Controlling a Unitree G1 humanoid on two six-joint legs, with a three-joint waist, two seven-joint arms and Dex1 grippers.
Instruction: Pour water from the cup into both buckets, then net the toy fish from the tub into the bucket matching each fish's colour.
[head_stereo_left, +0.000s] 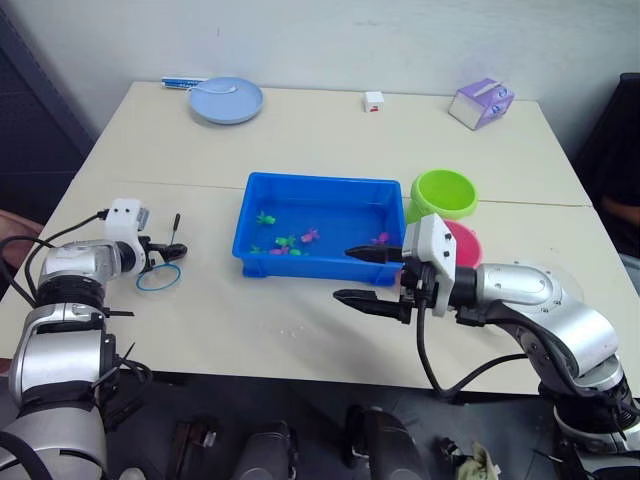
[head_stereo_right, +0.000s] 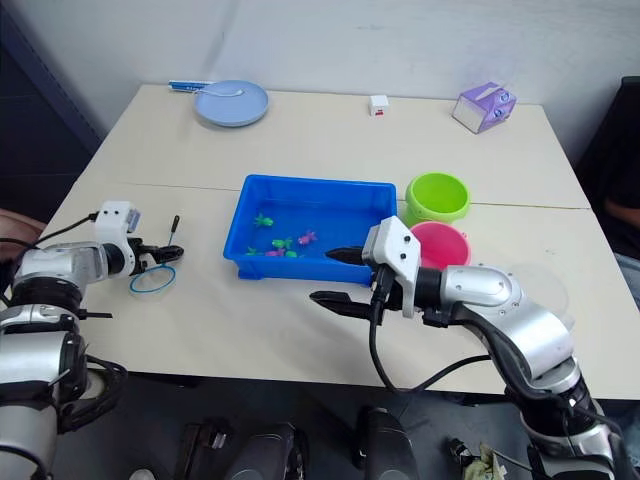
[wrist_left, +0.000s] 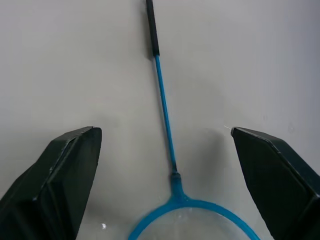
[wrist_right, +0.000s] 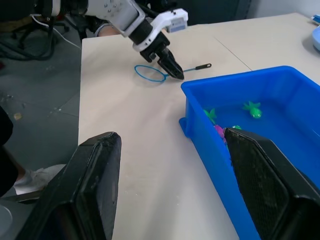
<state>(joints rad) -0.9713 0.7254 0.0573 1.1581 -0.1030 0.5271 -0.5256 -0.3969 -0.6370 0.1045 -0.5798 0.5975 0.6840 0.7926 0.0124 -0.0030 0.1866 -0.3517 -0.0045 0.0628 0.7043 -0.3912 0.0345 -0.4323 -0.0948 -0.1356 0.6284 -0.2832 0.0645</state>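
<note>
1. Left gripper (head_stereo_left: 163, 252), jaws wide, hovers over net (head_stereo_left: 160, 276) lying on surface (head_stereo_left: 300, 330), not yet gripped.
2. Right gripper (head_stereo_left: 368, 276), wide and empty, near tub (head_stereo_left: 315, 184), right corner.
3. Toy fish (head_stereo_left: 310, 236) in tub; netting appears not begun. Green bucket (head_stereo_left: 444, 193) & pink bucket (head_stereo_left: 468, 240) just right of tub.

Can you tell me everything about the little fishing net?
The net lies flat on the pale table, to the robot's left of the blue tub and apart from it. It has a thin light-blue round hoop, a thin blue stick, and a black grip at the far end. The mesh is too fine to make out. The left gripper hovers open right over it, one finger on each side of the stick, not gripping it.
</note>
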